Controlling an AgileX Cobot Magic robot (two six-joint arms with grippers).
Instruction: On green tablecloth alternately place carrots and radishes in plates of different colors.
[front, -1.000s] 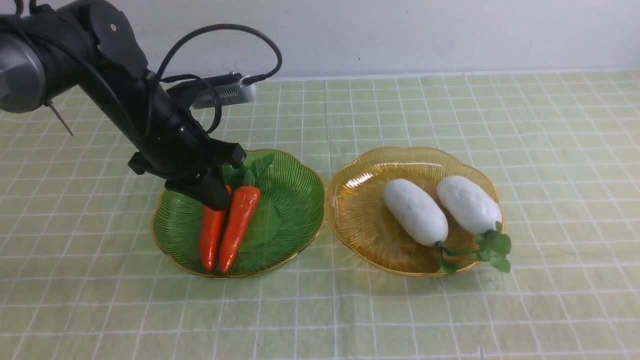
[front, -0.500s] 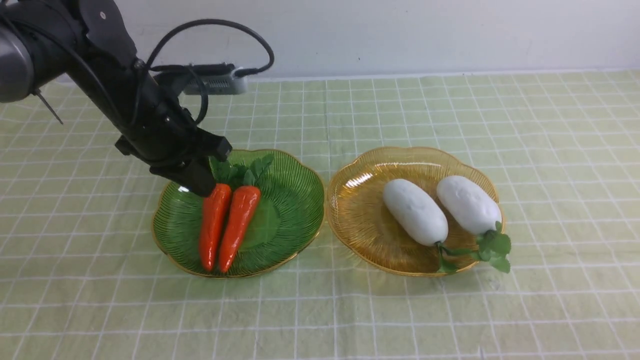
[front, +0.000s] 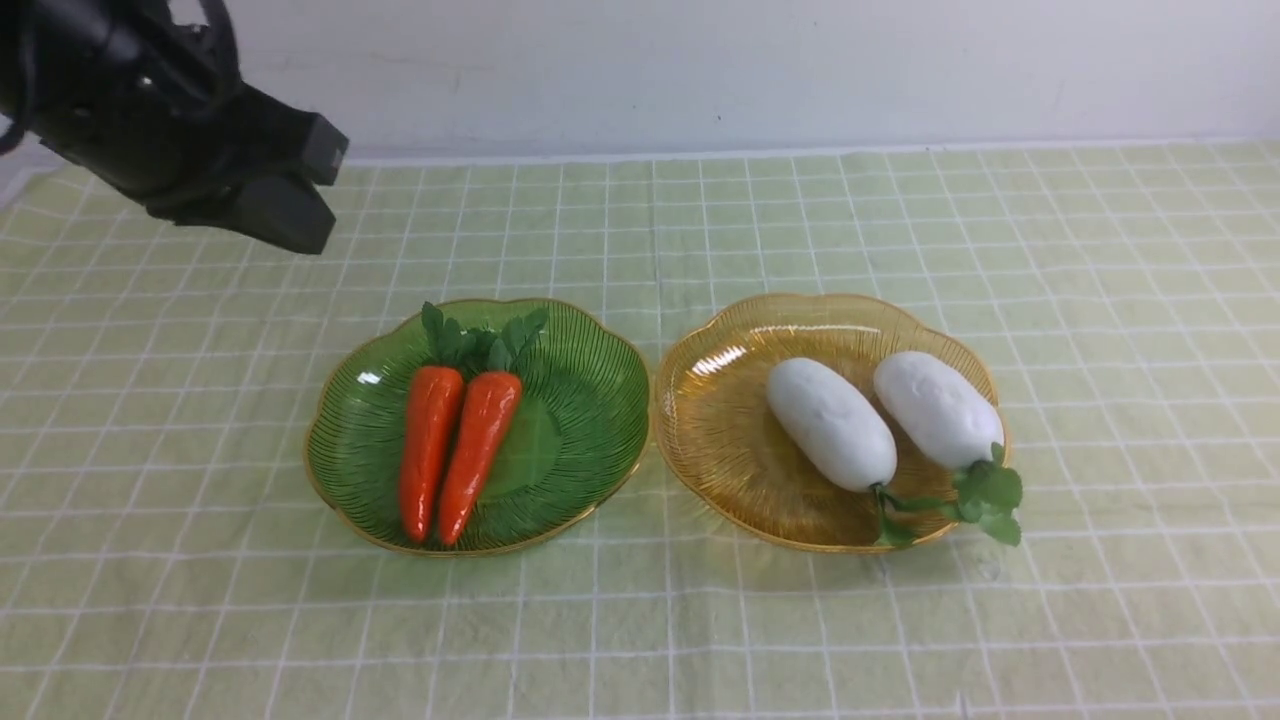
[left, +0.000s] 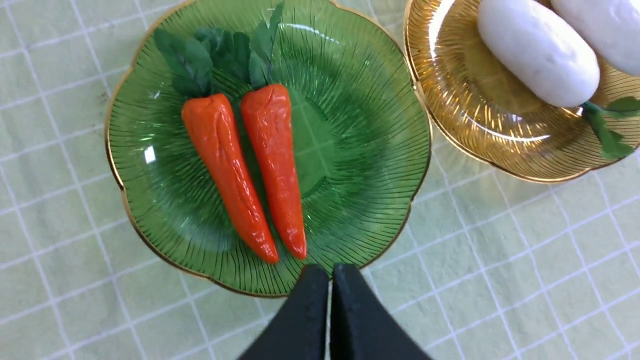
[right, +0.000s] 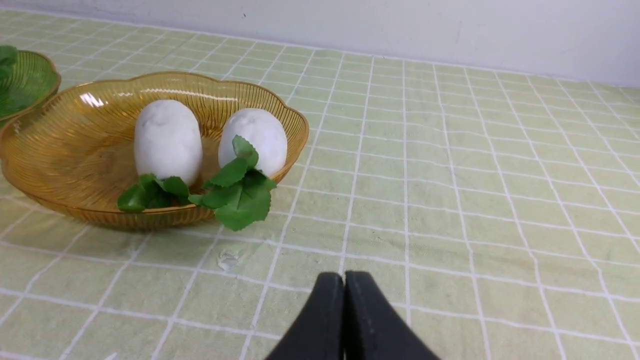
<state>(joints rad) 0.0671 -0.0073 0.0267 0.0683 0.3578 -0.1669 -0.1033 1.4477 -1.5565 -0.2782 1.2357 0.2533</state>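
Vegetables sorted, both tools clenched empty

Left tool (front: 290, 215) hangs clenched and empty, above and well apart from the green plate (front: 590, 400) holding two carrots (front: 455, 450). Amber plate (front: 720, 430) just beside holds both radishes (front: 830, 422). Right tool (right: 344, 285), clenched empty, sits near it over green tablecloth (front: 1100, 300).

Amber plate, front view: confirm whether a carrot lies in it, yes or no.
No, the amber plate holds only the two white radishes, while both carrots lie in the green plate.

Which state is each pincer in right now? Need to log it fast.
Left pincer: closed, holding nothing.
Right pincer: closed, holding nothing.
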